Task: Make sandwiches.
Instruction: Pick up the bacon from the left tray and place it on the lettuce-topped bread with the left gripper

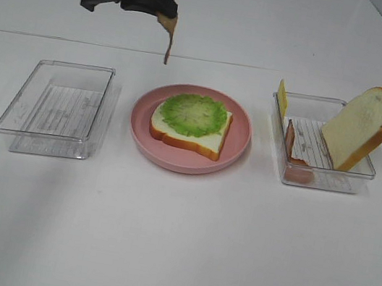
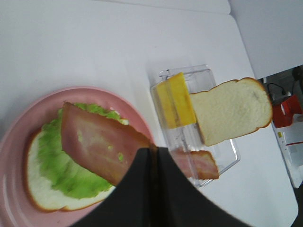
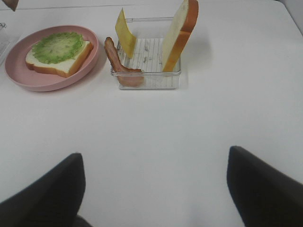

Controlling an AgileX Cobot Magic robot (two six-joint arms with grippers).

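Left pincer (image 2: 154,152) tight on a bacon strip (image 2: 97,142); right pincer (image 3: 154,158) wide and empty.

You have lettuce (image 1: 194,114) on a bread slice (image 1: 206,140) on the plate (image 1: 241,133), one tray (image 1: 57,112) left of it, another tray (image 1: 338,181) right of it.

left gripper (image 2: 154,153) pinched shut on bacon strip (image 2: 99,142) — strip overlaps the lettuce (image 2: 59,163) on bread slice (image 2: 40,196), contact unclear. Bread and lettuce on pink plate (image 2: 14,137). Beside it, clear tray (image 2: 230,158) — cheese (image 2: 176,99), second bread slice (image 2: 232,111), second bacon strip (image 2: 201,164).
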